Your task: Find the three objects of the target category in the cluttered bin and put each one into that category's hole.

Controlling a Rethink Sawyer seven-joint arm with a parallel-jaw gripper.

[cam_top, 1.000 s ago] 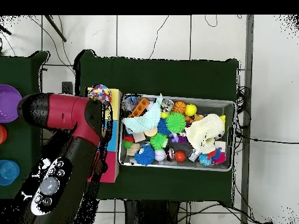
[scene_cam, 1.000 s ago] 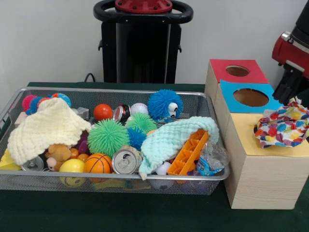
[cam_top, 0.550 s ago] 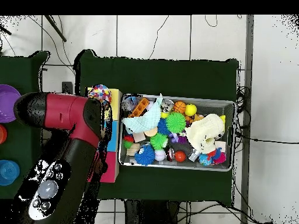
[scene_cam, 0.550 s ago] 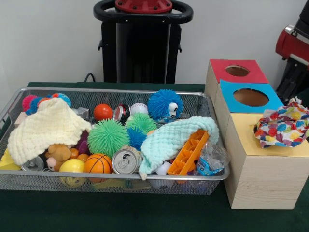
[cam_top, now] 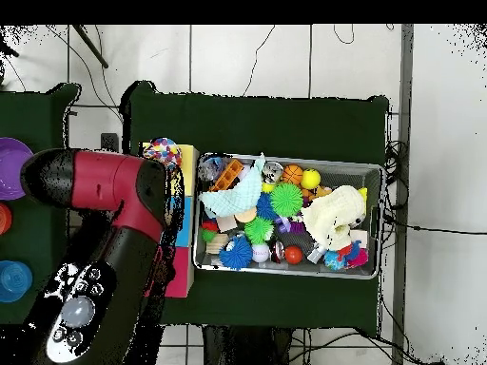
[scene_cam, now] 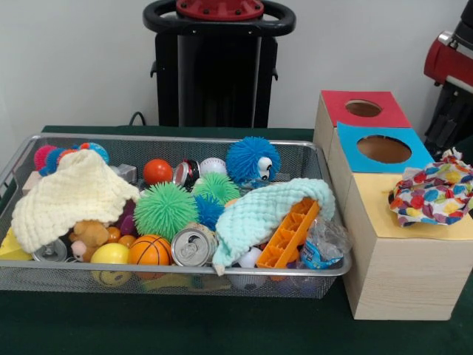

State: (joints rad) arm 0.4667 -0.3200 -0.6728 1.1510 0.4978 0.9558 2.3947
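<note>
While no writing reads on the can (scene_cam: 192,247) in the bin (scene_cam: 325,271), the pincer's state cannot be told.

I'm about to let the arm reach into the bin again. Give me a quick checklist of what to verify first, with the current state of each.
1. Patterned cloth through the yellow hole: not ok, it lies bunched on the yellow box top.
2. Blue hole unblocked: ok.
3. Red hole unblocked: ok.
4. Arm clear of the bin: ok, it is over the boxes' side.
5. End effector state: cannot tell, only partly visible in the front view.
6. Remaining cloths reachable: ok, cream cloth and mint cloth lie on top.
</note>
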